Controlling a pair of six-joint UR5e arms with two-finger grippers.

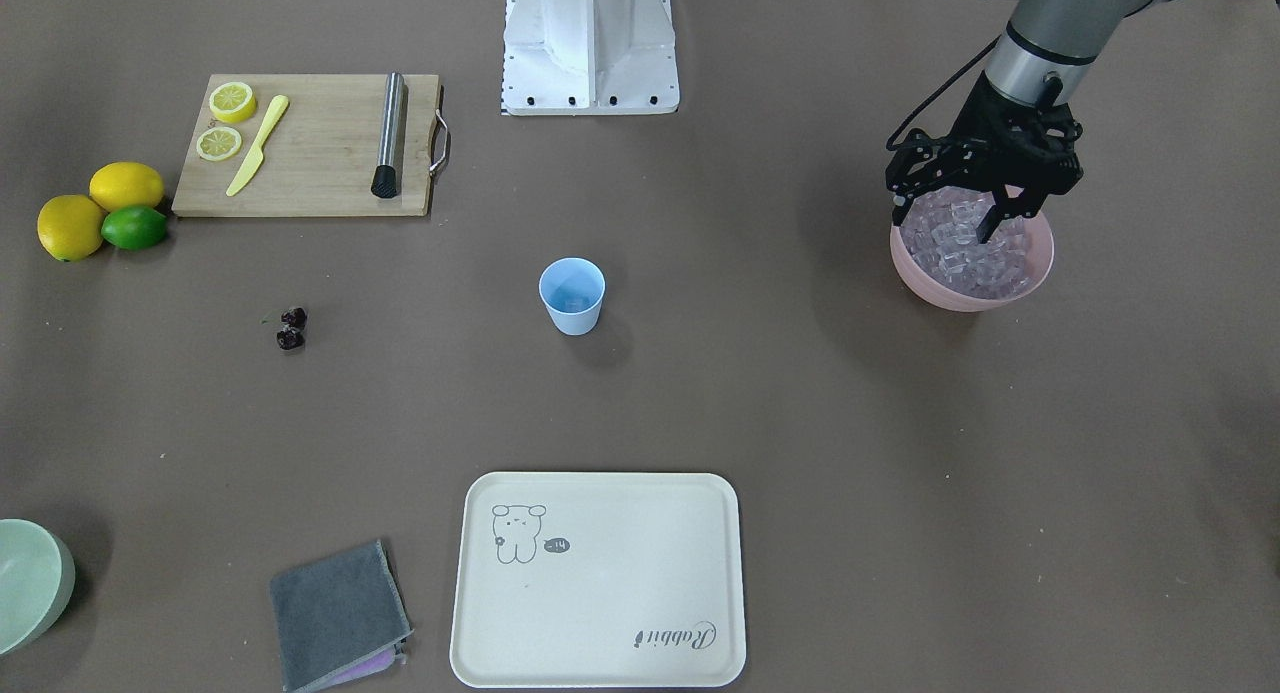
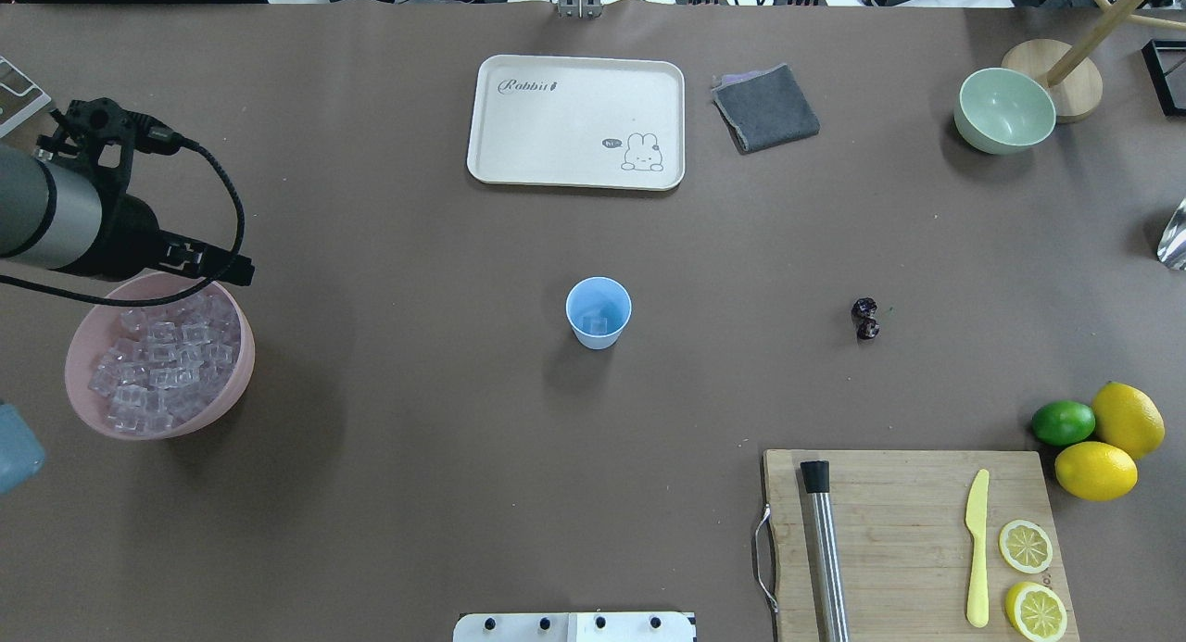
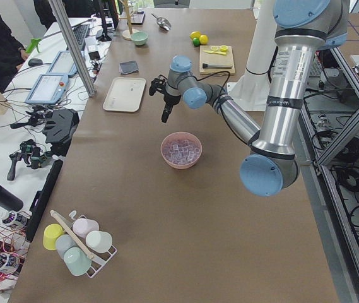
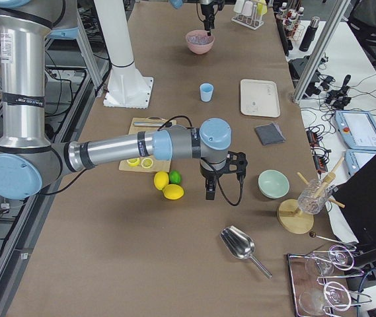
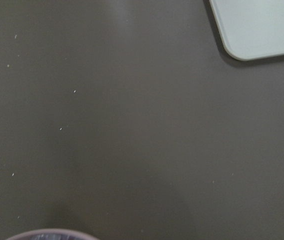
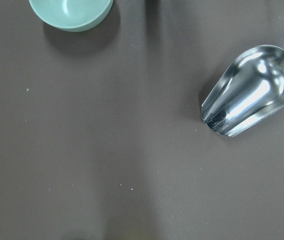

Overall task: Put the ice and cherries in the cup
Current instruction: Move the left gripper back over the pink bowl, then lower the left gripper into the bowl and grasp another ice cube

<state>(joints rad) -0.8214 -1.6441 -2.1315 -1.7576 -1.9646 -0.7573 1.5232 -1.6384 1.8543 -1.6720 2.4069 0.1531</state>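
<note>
The pale blue cup (image 1: 572, 295) stands upright at the table's middle, and it also shows in the overhead view (image 2: 599, 312), with one ice cube (image 2: 596, 324) at its bottom. Many ice cubes (image 1: 970, 251) fill a pink bowl (image 1: 965, 301). My left gripper (image 1: 943, 225) hangs open high up near this ice, with nothing seen between its fingers. The cherries (image 1: 291, 329) lie on the table, apart from the cup and toward the cutting board side. My right gripper (image 4: 211, 183) shows only in the exterior right view, beside the lemons; it is open.
A cream tray (image 1: 600, 583) and a grey cloth (image 1: 338, 613) lie at the far side from the robot. A pale green bowl (image 2: 1004, 110) and a metal scoop (image 6: 251, 90) are at the right end. A cutting board (image 2: 913, 540) holds lemon slices, a yellow knife and a metal bar.
</note>
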